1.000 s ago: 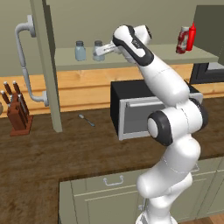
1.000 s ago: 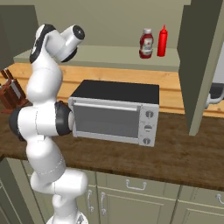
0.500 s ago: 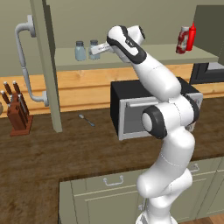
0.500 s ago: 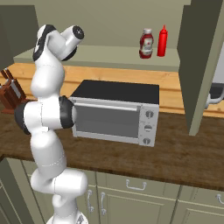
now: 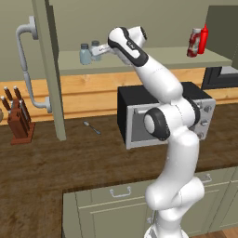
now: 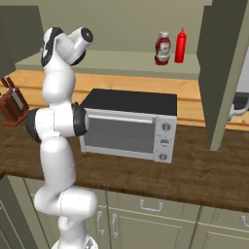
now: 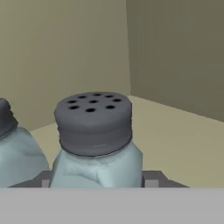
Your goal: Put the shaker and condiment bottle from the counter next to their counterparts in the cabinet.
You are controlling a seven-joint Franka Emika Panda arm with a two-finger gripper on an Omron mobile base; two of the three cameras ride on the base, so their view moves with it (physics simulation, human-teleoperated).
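Up on the cabinet shelf point(image 5: 153, 58), the claw point(image 5: 99, 51) was clamped on the shaker point(image 5: 95, 49), which stood upright just beside its blue-grey twin point(image 5: 85, 54). Farther along the same shelf, the condiment bottle point(image 5: 195, 42) stood next to the red squeeze bottle point(image 5: 203, 39), above the toaster oven point(image 6: 131, 124).

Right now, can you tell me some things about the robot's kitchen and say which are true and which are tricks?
1. The claw grips a shaker on the cabinet shelf. True.
2. Another shaker stands right beside it. True.
3. The condiment bottle lies on the counter. False: it stands upright on the shelf beside the red squeeze bottle.
4. The toaster oven door hangs open. False: it is closed.
5. A knife block sits on the counter. True.
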